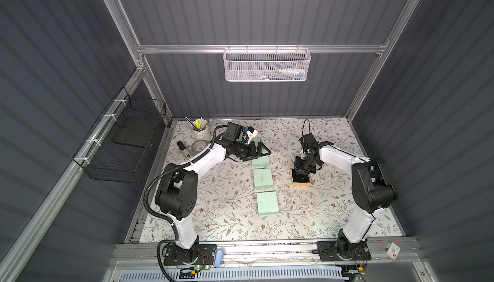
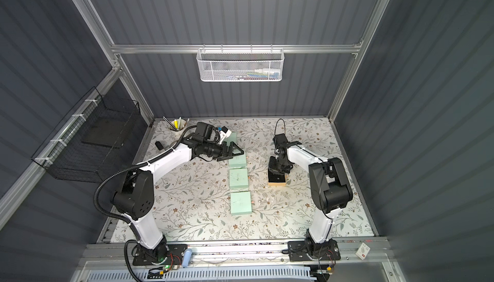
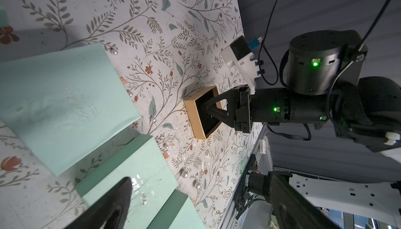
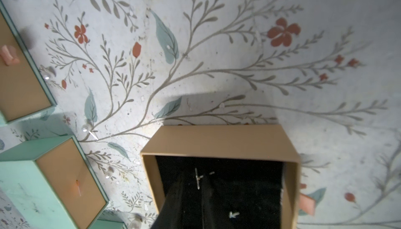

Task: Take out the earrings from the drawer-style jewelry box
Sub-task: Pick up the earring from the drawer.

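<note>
A tan drawer with black lining sits on the floral table, right of a row of mint jewelry boxes. Two tiny silvery earrings lie on the lining, one near the far wall and one nearer the camera. My right gripper points down into the drawer. Its fingers stand narrowly apart with the far earring between the tips, and I cannot tell if they touch it. My left gripper hovers wide open over the far mint boxes, holding nothing.
Loose pearl beads lie on the table beside the mint boxes. A cup of pens and a black marker stand at the back left. A black wire basket hangs on the left wall and a white mesh basket at the back.
</note>
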Action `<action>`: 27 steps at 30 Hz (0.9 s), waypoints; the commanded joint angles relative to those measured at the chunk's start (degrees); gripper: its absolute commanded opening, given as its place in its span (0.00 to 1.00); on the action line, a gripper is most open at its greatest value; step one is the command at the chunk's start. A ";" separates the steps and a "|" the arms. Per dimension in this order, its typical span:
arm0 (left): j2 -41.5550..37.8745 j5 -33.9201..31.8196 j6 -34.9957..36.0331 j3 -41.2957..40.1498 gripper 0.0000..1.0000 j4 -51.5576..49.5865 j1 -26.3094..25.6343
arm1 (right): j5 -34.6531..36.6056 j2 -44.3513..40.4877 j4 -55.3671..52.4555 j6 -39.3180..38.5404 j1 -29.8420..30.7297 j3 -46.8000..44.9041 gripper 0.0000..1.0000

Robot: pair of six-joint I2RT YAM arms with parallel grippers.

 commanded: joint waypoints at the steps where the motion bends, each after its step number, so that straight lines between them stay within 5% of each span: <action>1: 0.27 0.17 0.45 0.22 1.00 -0.35 0.06 | -0.91 -1.06 -0.46 -0.65 0.02 -0.61 0.20; 27: 0.68 0.25 0.64 0.40 1.00 -0.41 0.06 | 1.53 1.74 -1.43 -2.33 0.83 0.58 0.13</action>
